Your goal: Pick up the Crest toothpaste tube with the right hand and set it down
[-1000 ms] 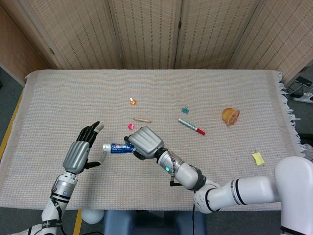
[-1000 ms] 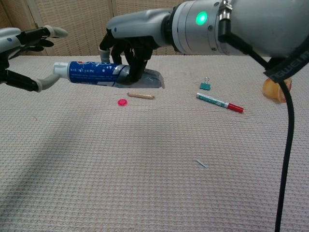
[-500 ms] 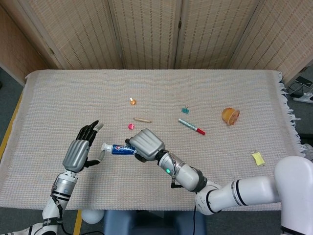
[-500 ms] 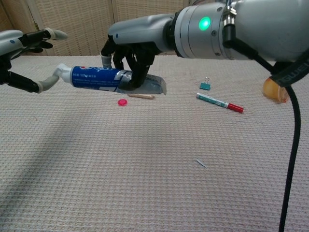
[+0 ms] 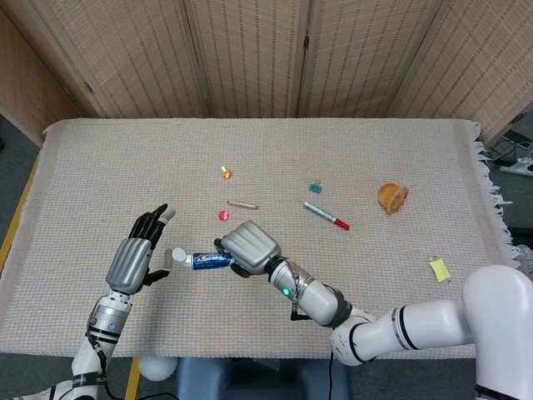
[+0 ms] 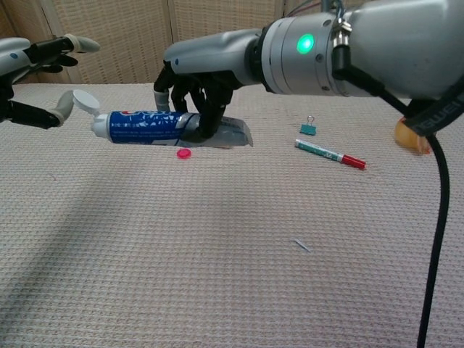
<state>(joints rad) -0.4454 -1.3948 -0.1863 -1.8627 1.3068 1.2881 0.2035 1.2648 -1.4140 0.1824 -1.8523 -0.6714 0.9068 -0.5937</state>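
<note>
While right hand (image 5: 248,244) grips toothpaste tube (image 6: 156,127), left hand's (image 5: 137,258) thumb touches tube's open cap; set-down pending.

Counting what is lying on the cloth-covered table (image 5: 100,158)

Showing up are one Crest toothpaste tube (image 5: 208,259), one red-capped marker (image 5: 326,216), one teal binder clip (image 5: 316,187), one pink disc (image 5: 223,215), one wooden peg (image 5: 242,204), one orange toy (image 5: 391,197), one yellow piece (image 5: 439,269), one small orange bit (image 5: 226,172).
</note>
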